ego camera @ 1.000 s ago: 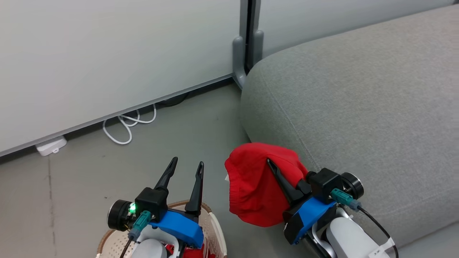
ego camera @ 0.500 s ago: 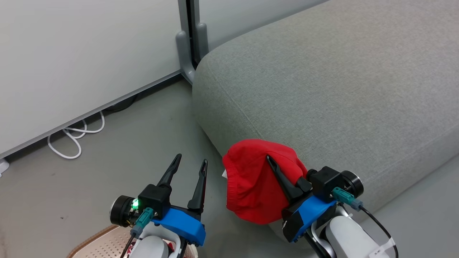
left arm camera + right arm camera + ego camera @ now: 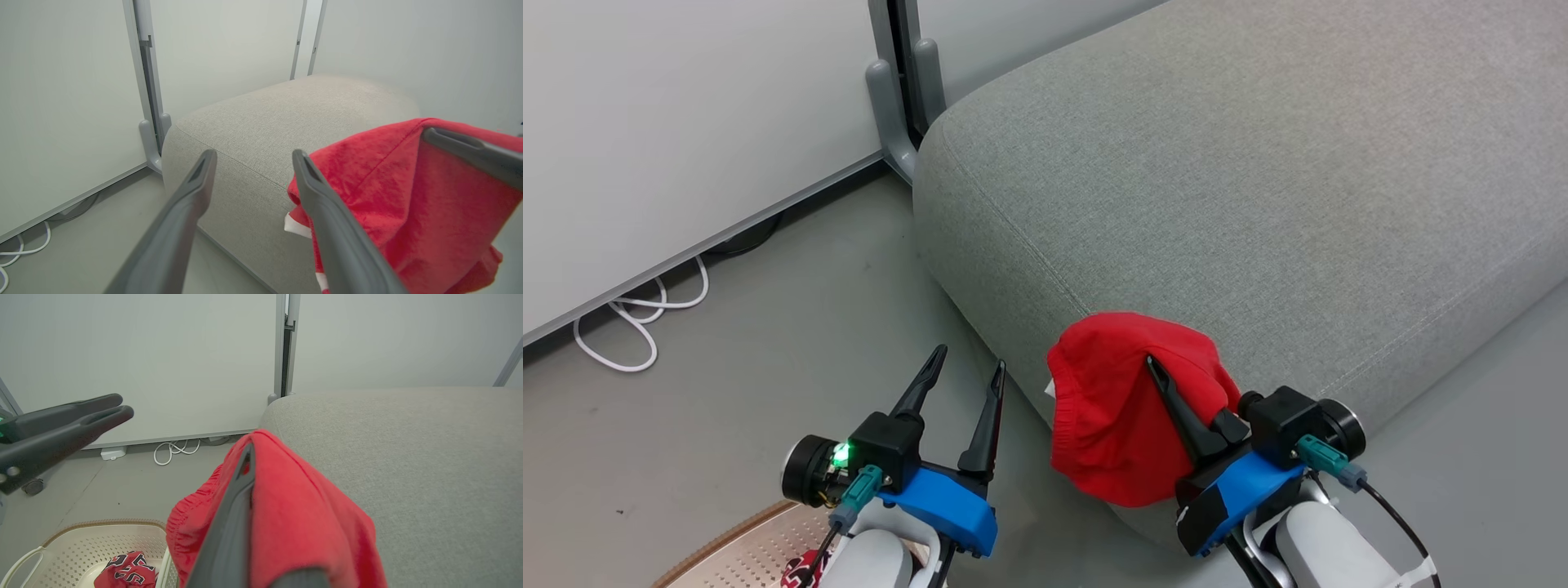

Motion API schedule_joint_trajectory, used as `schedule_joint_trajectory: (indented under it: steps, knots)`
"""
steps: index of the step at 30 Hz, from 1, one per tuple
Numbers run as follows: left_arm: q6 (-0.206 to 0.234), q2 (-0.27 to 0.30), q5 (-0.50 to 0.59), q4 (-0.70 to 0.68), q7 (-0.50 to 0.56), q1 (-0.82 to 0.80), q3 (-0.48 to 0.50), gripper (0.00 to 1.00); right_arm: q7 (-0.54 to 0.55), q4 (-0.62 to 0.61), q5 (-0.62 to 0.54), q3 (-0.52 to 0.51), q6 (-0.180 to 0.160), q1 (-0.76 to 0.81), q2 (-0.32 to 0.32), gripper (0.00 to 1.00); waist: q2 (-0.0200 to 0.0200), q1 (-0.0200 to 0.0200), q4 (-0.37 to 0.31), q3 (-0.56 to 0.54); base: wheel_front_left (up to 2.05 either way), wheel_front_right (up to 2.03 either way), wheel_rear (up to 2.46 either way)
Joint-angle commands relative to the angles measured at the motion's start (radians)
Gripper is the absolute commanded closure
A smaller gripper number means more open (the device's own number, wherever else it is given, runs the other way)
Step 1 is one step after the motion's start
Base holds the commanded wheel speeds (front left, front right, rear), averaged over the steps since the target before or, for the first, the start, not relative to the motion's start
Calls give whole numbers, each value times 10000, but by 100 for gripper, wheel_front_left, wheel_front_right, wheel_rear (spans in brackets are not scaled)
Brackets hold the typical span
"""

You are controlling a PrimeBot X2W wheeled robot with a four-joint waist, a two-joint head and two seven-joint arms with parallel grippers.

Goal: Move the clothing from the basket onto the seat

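Head view: your right gripper [image 3: 1176, 384] is clamping the red garment [image 3: 1107, 425] at the seat's [image 3: 1258, 204] front edge; left gripper [image 3: 968, 366] is gaping, empty. Left wrist view: that garment isn't lying on the seat yet. Right wrist view: the lettered garment [image 3: 126, 569] is waiting in the basket [image 3: 61, 547] near the seat.

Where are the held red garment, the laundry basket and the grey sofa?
red garment [image 3: 1103, 425], head view, on its bunched left side.
laundry basket [image 3: 81, 551], right wrist view, on the perforated inner wall.
grey sofa [image 3: 1258, 188], head view, on the bare top of the seat cushion.
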Motion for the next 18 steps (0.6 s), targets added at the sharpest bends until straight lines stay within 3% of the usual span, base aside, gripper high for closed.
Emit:
schedule_joint_trajectory:
  steps: [1,11,18]
  knots:
    - [-34,9,41,27,-51,-161,-27,0,-39,-84,-52,-51,5,120,48,100,0,0,-6,25,0,0,0]
    - [-151,8,226,62,-51,-293,37,0,-40,-240,-35,-253,5,175,114,100,0,0,-36,260,0,0,0]
    - [-225,136,435,-267,-51,-248,243,0,-40,55,201,-562,5,-721,70,100,0,0,-75,697,0,0,0]
